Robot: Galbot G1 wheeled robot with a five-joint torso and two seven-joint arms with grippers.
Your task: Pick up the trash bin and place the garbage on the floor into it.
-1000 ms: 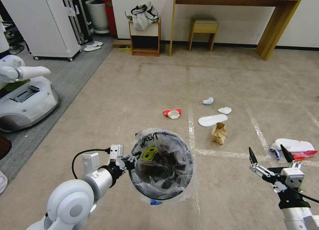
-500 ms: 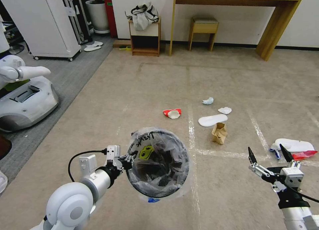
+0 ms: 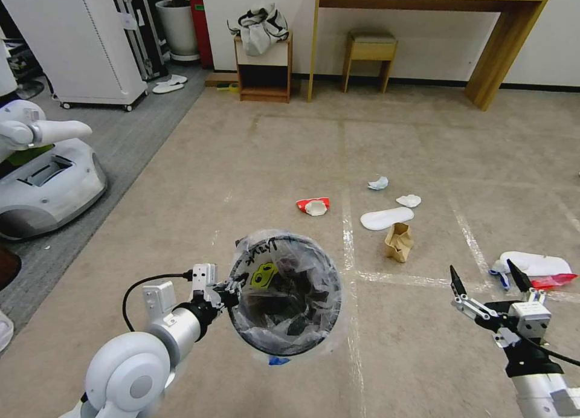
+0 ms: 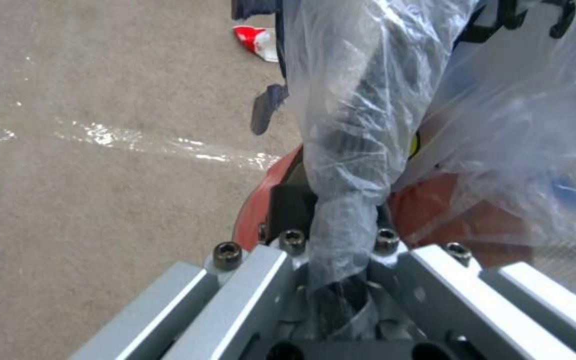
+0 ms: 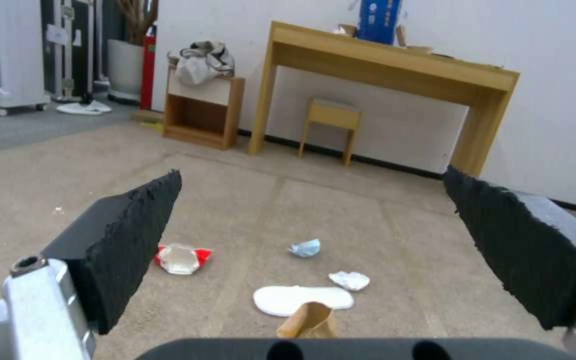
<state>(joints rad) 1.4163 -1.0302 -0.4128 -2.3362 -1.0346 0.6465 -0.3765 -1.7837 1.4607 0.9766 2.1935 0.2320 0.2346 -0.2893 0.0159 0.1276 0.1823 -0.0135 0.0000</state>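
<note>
The left gripper [image 3: 232, 290] is clamped on the left rim of the one bag-lined red trash bin [image 3: 285, 297], holding it off the beige carpet [image 3: 254, 164]. The right gripper [image 3: 488, 277] hangs with its two fingers spread wide and empty. Ahead lie one red-and-white wrapper [image 3: 313, 205], one white insole-like piece [image 3: 386, 218], one brown paper bag [image 3: 399, 241], one crumpled white tissue and one light-blue face mask, with what looks like one white bottle [image 3: 534, 264] beside a red scrap just past the right gripper.
</note>
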